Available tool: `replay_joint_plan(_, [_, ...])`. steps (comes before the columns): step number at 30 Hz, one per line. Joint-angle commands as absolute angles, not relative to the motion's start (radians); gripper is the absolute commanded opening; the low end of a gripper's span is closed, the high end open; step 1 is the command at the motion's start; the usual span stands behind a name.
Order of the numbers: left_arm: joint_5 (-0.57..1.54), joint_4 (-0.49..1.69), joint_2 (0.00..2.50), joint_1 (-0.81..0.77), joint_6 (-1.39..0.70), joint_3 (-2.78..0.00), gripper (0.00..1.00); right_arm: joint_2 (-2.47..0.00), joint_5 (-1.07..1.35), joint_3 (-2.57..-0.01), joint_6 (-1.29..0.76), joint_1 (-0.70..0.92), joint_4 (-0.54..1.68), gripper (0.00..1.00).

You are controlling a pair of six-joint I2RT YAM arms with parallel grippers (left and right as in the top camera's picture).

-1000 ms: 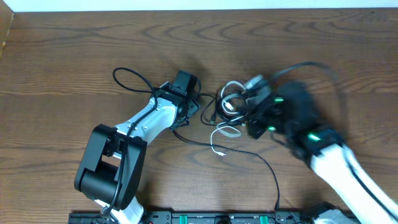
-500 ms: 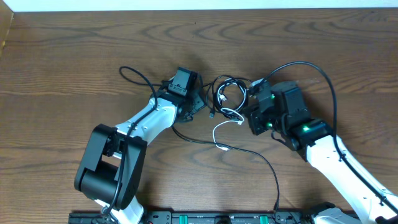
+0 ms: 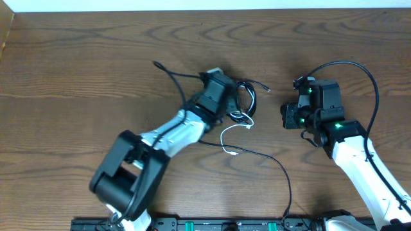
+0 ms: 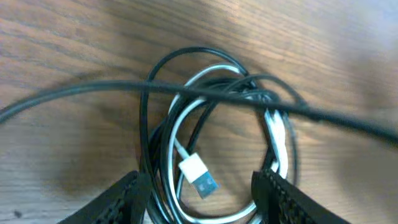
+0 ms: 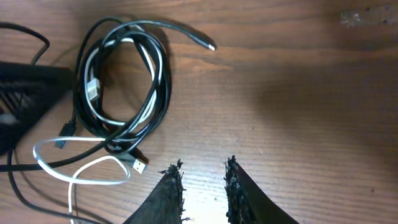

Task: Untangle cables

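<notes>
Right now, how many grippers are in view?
2. The left gripper is open above the coiled cables; the right gripper is open and apart to their right, over the table. Neither is hidden.

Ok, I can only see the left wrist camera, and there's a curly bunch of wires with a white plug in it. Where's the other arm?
Observer: The right end effector sits off to one side of the bundle. It touches no cable, and its jaws are a little apart and empty.
Operator: Is the white wire all inside the bunch?
Observer: No. The white cable leaves the bundle and makes a loose loop on the table beside it.
Operator: Any other ends poking out?
Observer: Yes. A black cable end with a small metal tip sticks out past the bundle and lies free on the table.
</notes>
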State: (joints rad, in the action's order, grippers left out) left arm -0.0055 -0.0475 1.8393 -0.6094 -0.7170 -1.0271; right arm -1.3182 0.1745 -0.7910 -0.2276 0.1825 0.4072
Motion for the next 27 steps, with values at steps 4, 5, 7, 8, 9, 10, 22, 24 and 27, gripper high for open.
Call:
replay_joint_plan(4, [-0.219,-0.042,1.934,-0.653,-0.708,-1.031,0.51,-1.313,0.167,-0.802,-0.238,0.176,0.439,0.23])
replay_joint_plan(5, [-0.219,-0.04,1.934,-0.652,-0.712,-1.031,0.5,-1.313,0.167,-0.802,-0.236,0.176,0.446,0.23])
replay_joint_plan(7, [-0.219,-0.041,1.932,-0.652,-0.712,-1.031,0.49,-1.313,0.166,-0.802,-0.227,0.176,0.45,0.24])
replay_joint_plan(8, [-0.218,-0.041,1.931,-0.653,-0.711,-1.031,0.36,-1.313,0.166,-0.802,-0.227,0.176,0.451,0.24])
replay_joint_plan(9, [-0.218,-0.04,1.93,-0.653,-0.712,-1.031,0.22,-1.313,0.166,-0.802,-0.227,0.176,0.45,0.24])
replay_joint_plan(10, [-0.218,-0.039,1.93,-0.653,-0.711,-1.031,0.15,-1.313,0.166,-0.802,-0.228,0.176,0.45,0.24])
replay_joint_plan(22, [0.44,0.173,1.776,-0.65,-0.271,-1.031,0.07,-1.313,0.305,-0.802,-0.197,0.178,0.464,0.24])
replay_joint_plan(24, [0.575,0.224,1.694,-0.65,-0.175,-1.031,0.07,-1.313,0.364,-0.802,-0.197,0.178,0.464,0.24])
replay_joint_plan(27, [0.669,0.266,1.589,-0.65,-0.078,-1.031,0.07,-1.313,0.469,-0.802,-0.197,0.177,0.463,0.23])
